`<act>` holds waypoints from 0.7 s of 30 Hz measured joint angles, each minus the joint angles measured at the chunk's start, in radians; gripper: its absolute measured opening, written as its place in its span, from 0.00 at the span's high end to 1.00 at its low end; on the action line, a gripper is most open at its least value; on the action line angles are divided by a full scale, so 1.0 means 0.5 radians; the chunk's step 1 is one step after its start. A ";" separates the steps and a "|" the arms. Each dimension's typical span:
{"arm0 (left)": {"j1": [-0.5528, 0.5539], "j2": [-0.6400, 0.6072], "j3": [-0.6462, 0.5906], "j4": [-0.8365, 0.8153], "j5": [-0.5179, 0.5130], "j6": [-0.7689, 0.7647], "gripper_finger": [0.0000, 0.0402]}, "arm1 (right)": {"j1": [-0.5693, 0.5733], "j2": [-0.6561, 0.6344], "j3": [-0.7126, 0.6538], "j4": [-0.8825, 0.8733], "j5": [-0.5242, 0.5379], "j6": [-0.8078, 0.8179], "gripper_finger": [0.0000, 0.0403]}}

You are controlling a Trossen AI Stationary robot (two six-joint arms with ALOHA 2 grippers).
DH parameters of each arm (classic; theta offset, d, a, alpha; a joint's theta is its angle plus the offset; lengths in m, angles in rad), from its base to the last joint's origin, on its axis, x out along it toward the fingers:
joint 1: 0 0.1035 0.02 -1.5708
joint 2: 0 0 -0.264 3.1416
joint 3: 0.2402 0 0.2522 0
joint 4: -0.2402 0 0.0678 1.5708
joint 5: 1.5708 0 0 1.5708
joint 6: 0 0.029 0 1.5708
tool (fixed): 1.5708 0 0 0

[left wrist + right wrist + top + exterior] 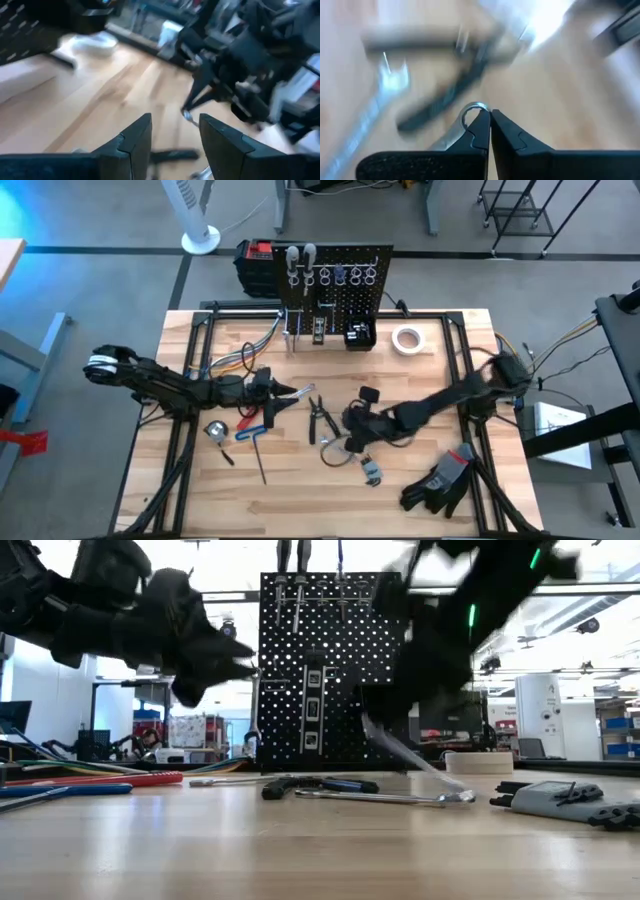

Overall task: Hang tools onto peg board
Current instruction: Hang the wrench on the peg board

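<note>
The black peg board (335, 280) stands upright at the table's far edge, with several tools hanging on its silver hooks. My right gripper (352, 442) is at mid-table, shut on a silver wrench (410, 760). My left gripper (303, 392) hovers open and empty left of centre; its fingers (135, 137) stand apart over another silver wrench on the table. Black pliers (320, 418) lie flat on the table between the two grippers; a blue-handled tool (255, 432) and a red-handled tool (280, 405) lie left of my left gripper's fingers. My right gripper pinches the silver wrench between its two fingertips, right beside its ring end (471, 109). The fingers come slanting down from the table's right side. The wrench hangs tilted below the gripper, and its lower end (458, 796) is down at the table top.
A white tape roll (405, 340) lies right of the peg board. Black gloves (440, 480) lie at the near right. A red-and-black box (255, 265) stands behind the board. A small round silver tool (215, 430) and a thin key (262, 465) lie near the left arm.
</note>
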 joint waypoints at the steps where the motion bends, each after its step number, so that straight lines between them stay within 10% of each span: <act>1: -0.019 0.015 0.000 0.081 0.007 0.001 0.62 | 0.050 -0.051 0.004 0.019 0.139 -0.011 1.00; 10: -0.196 0.336 0.103 0.560 -0.083 0.015 0.62 | 0.310 -0.293 0.005 0.321 0.960 -0.417 1.00; 21: -0.267 0.756 0.643 0.401 -0.095 0.199 0.62 | 0.284 -0.282 0.004 0.549 0.920 -0.637 1.00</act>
